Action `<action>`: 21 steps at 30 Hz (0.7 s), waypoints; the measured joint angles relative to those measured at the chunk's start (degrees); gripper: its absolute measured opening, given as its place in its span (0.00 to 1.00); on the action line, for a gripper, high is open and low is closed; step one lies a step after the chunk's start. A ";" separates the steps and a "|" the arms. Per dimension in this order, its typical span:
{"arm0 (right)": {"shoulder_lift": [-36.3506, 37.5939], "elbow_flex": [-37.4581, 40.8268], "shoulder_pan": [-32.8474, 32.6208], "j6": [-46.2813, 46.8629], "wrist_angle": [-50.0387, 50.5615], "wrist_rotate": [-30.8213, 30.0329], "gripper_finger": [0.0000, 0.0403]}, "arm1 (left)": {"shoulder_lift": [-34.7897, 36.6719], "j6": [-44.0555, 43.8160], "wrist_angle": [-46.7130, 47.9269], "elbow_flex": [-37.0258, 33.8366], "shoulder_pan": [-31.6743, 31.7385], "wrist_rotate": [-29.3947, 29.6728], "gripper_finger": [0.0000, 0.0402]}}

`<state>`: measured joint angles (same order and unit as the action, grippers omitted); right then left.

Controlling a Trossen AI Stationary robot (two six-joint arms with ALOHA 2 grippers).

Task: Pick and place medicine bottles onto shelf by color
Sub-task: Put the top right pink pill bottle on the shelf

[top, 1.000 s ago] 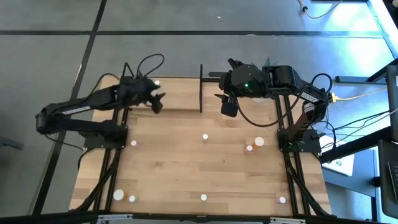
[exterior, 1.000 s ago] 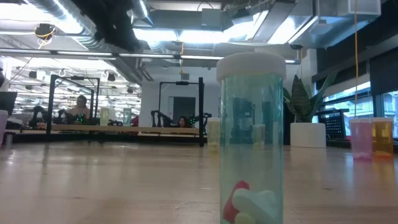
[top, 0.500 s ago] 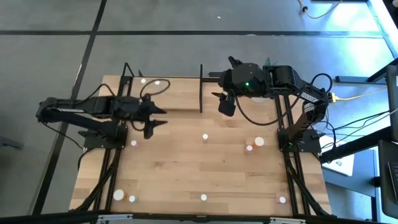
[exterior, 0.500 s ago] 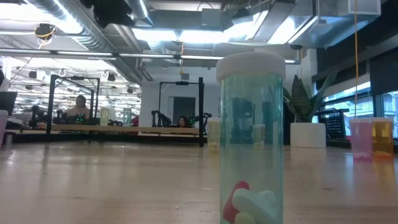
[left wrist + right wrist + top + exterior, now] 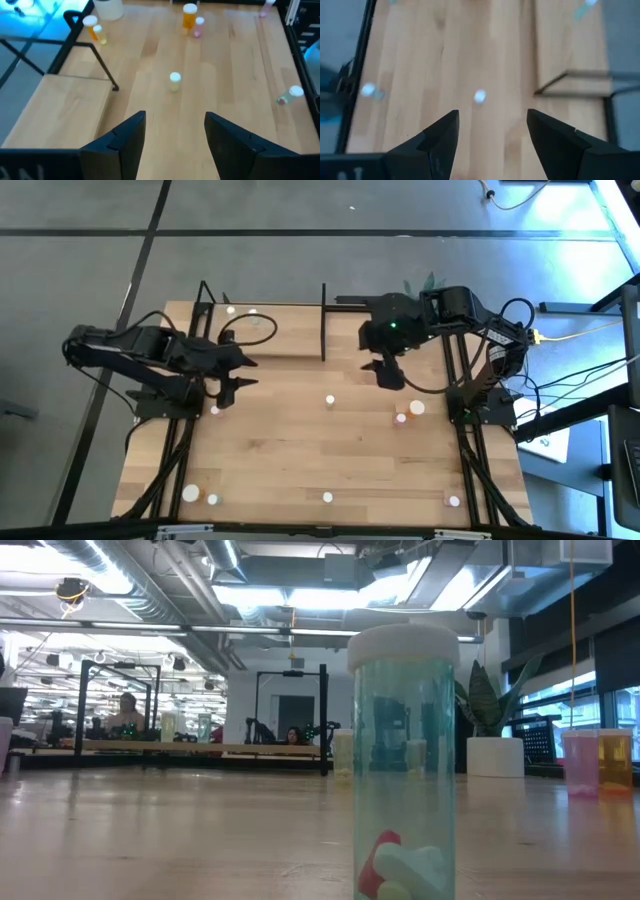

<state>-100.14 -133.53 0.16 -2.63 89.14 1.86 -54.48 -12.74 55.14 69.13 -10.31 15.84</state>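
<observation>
Seen from above, a wooden bench point(image 5: 300, 440) carries two dark arms. The left gripper point(image 5: 240, 374) hangs over the bench's left side, just off the near edge of the shelf point(image 5: 275, 330), a paler board along the far edge with a black upright bar. Its jaws stand apart and hold nothing. A pink bottle point(image 5: 215, 411) stands just beside it, toward the near edge, outside the jaws.

The left wrist view shows what the overhead view cannot: a gap between the two dark fingers point(image 5: 125, 140), with a small pale bottle point(image 5: 174, 80) ahead of that gap and well clear of it.

At the bench's middle, a white-capped bottle point(image 5: 329, 400) stands alone. The right gripper point(image 5: 390, 372) hovers right of centre, jaws parted and empty; two bottles point(image 5: 408, 413) sit near it, toward the near edge.

More bottles line the near edge. Only the table-level view shows one up close: a clear green bottle point(image 5: 404, 765), upright, with pills at its bottom. Neither gripper appears there.
</observation>
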 joint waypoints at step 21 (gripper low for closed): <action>15.62 40.64 -9.93 13.19 -2.62 1.12 0.59 | -0.94 -2.11 4.47 1.41 -0.02 2.99 0.49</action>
<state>-84.51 -92.89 -9.76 10.57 86.52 2.98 -55.42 -14.85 59.61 70.54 -10.33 18.83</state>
